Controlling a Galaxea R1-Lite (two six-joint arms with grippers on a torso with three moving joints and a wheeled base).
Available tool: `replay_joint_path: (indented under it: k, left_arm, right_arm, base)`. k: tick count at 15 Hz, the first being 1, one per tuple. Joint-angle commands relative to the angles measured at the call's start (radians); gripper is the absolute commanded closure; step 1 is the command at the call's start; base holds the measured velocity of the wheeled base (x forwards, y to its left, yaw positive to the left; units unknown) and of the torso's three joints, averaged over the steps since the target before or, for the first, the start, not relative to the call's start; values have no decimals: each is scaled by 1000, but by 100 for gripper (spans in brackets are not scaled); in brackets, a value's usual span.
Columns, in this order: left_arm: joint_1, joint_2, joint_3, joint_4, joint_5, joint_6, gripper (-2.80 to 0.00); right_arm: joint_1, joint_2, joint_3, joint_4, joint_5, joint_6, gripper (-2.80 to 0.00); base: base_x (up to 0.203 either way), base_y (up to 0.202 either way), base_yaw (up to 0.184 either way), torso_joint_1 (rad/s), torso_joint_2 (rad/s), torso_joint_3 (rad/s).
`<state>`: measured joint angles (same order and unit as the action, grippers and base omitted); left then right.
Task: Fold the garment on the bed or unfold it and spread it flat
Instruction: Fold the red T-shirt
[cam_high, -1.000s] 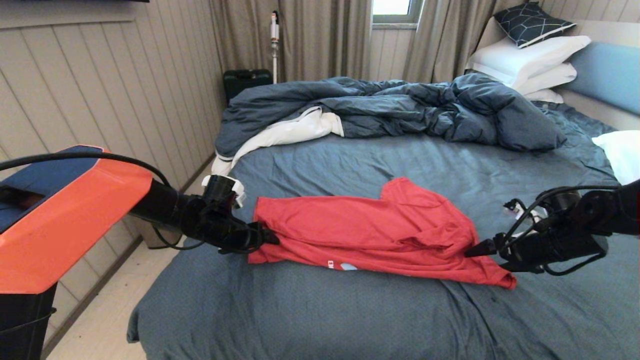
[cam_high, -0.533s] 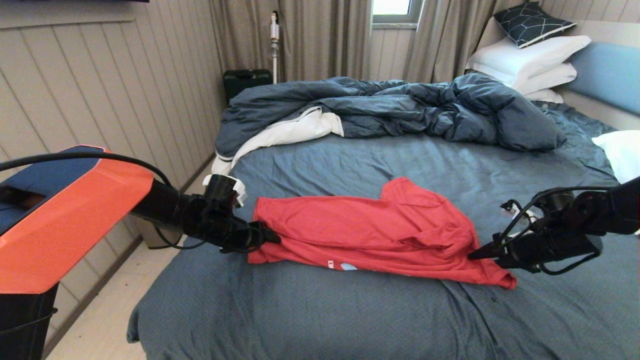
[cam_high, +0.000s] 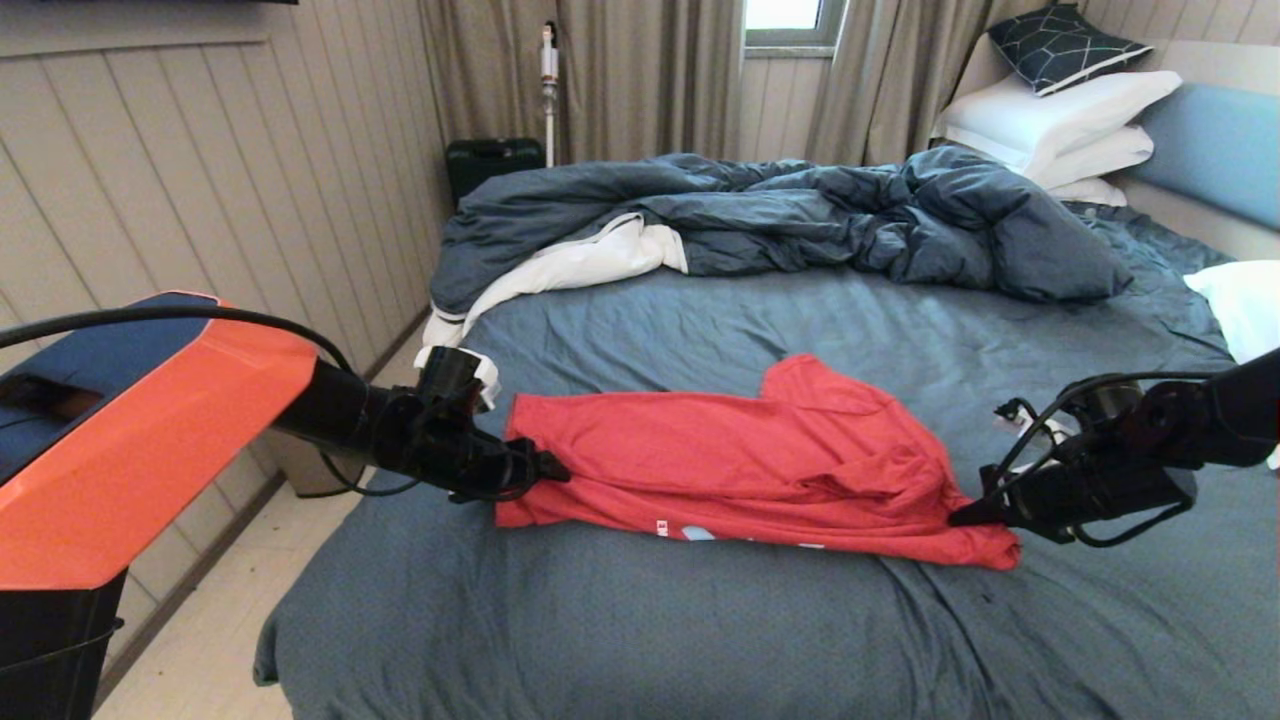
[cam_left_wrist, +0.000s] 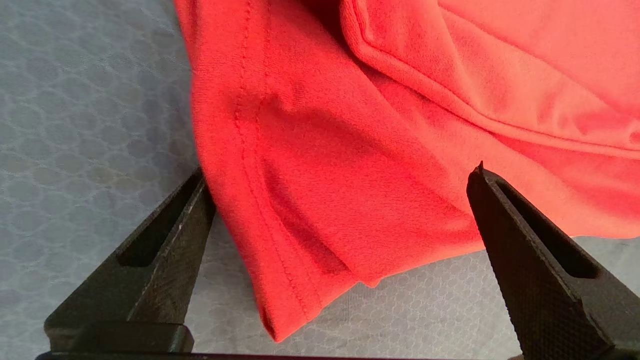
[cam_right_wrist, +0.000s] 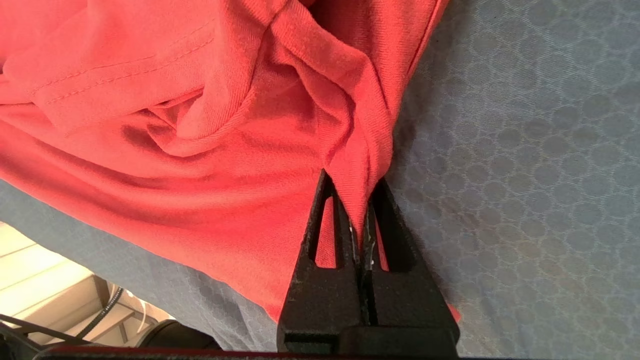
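Observation:
The garment (cam_high: 740, 470), a bright red T-shirt, lies rumpled across the near part of the bed (cam_high: 620, 620), with a strip of white print at its front edge. My left gripper (cam_high: 548, 472) is at the shirt's left end, open. In the left wrist view a hemmed corner of the garment (cam_left_wrist: 320, 200) lies between the spread fingers (cam_left_wrist: 170, 250) of the left gripper (cam_left_wrist: 340, 180). My right gripper (cam_high: 962, 516) is at the shirt's right end, shut on a pinched fold of the garment (cam_right_wrist: 357, 150) that runs between the tips of the right gripper (cam_right_wrist: 352, 182).
A rumpled dark blue duvet (cam_high: 800, 215) with white lining lies across the far half of the bed. White pillows (cam_high: 1060, 120) stack at the back right, another (cam_high: 1245, 305) at the right edge. A panelled wall and bare floor (cam_high: 215, 640) run along the left.
My right gripper has closed on the garment's right end and the cloth there has bunched up toward it. The left gripper has edged slightly right, staying open.

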<state>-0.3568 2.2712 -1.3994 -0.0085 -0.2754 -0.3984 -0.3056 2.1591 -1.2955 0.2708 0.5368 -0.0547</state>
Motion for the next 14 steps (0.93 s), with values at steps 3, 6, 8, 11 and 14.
replay_joint_path:
  k: [3,6,8,11,14]
  left_arm:
    - [-2,19,3,-1,-1,-4,-280]
    - [-2,14,8,-1,5,-4,-148]
    - [-2,16,13,-1,12,-4,0]
    - [-2,9,26,0,9,-5,0]
    - [-8,-24,59,1,0,-38,0]
  right_arm:
    - [-1,-7,2,1,3,-1,0]
    - [-3,-2,7,1,5,-1,0]
    - [-4,-1,9,1,5,-1,0]
    - [-4,0,9,1,5,-1,0]
    - [-3,0,12,1,5,-1,0]
  base:
    - [0,0,0,0,0,0]
    - [0,0,0,0,0,0]
    - [0,0,0,0,0,0]
    - [0,0,0,0,0,0]
    - [0,0,0,0,0,0]
